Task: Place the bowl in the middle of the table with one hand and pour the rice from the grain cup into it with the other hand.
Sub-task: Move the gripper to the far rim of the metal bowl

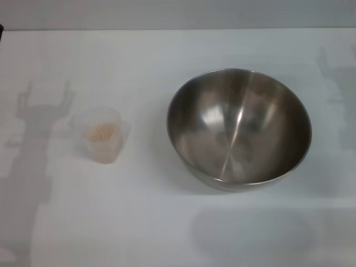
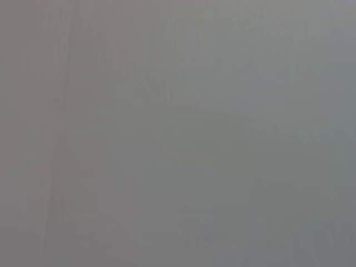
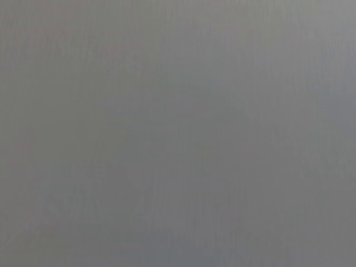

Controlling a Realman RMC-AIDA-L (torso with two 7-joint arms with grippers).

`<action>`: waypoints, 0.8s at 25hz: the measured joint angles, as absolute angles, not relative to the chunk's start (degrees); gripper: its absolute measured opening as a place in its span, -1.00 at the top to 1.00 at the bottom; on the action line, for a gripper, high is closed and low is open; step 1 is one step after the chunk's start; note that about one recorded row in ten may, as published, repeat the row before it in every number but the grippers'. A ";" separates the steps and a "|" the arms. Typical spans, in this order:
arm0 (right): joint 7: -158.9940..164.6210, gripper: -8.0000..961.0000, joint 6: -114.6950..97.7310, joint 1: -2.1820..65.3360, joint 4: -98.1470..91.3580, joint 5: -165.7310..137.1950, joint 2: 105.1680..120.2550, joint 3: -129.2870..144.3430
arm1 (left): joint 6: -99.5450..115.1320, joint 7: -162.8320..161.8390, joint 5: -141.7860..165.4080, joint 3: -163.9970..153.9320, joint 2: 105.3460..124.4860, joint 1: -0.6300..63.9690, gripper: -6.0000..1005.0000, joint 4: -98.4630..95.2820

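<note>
The large stainless-steel bowl [image 1: 239,127] stands empty on the white table [image 1: 167,222], right of the middle in the head view. The small clear grain cup [image 1: 101,135] stands upright to its left, with pale beige rice [image 1: 101,132] inside. Neither gripper shows in the head view; only arm-shaped shadows fall on the table at the far left and far right. Both wrist views show only a plain grey surface with no object or fingers.
The table's far edge [image 1: 178,29] runs across the top of the head view, with a grey wall behind it. A dark edge shows at the far top left corner.
</note>
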State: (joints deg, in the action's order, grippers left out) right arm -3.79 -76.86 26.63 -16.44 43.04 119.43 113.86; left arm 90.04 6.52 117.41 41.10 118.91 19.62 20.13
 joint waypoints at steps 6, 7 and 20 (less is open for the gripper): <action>-3.86 -0.61 -77.20 26.95 -16.20 42.98 119.19 113.21 | 89.72 6.62 117.37 41.13 118.96 20.38 -0.68 19.69; -3.87 -0.61 -77.13 27.12 -16.11 42.97 119.16 113.21 | 89.59 6.63 117.38 41.13 118.97 20.40 -0.68 19.63; -12.09 -0.61 -70.81 27.01 -21.74 42.97 119.09 113.11 | 88.37 6.68 117.48 41.14 118.94 20.90 -0.68 19.44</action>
State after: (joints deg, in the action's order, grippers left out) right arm -12.09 -70.81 27.01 -21.74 42.97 119.09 113.11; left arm 88.37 6.68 117.48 41.14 118.94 20.90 19.44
